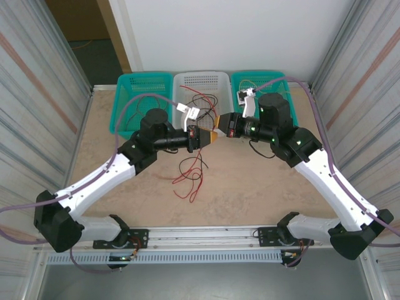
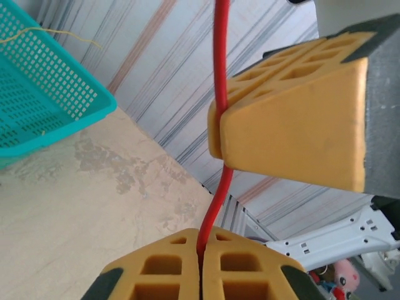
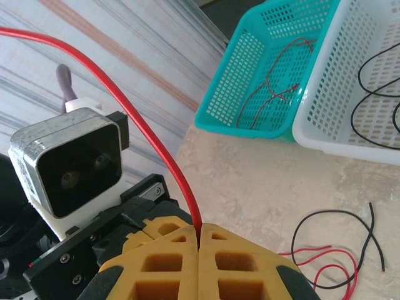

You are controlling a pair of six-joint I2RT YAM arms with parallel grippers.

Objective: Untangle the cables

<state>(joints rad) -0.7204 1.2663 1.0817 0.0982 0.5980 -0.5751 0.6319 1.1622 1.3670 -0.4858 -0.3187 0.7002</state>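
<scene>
Cables (image 1: 191, 171) first: you've got a loose red-and-black tangle lying on the table (image 1: 262, 187), just on the near side of the two grippers. Your left gripper (image 2: 201, 253) is clamped tight on a red cable (image 2: 220, 94), and your right gripper (image 3: 199, 240) is pinched closed on what looks like the same red strand. The two sets of tips sit almost nose to nose. At the back, the left teal basket (image 3: 250, 90) holds red wires, the white basket (image 1: 200, 75) black ones, and the right teal basket (image 2: 53, 109) a yellow one.
</scene>
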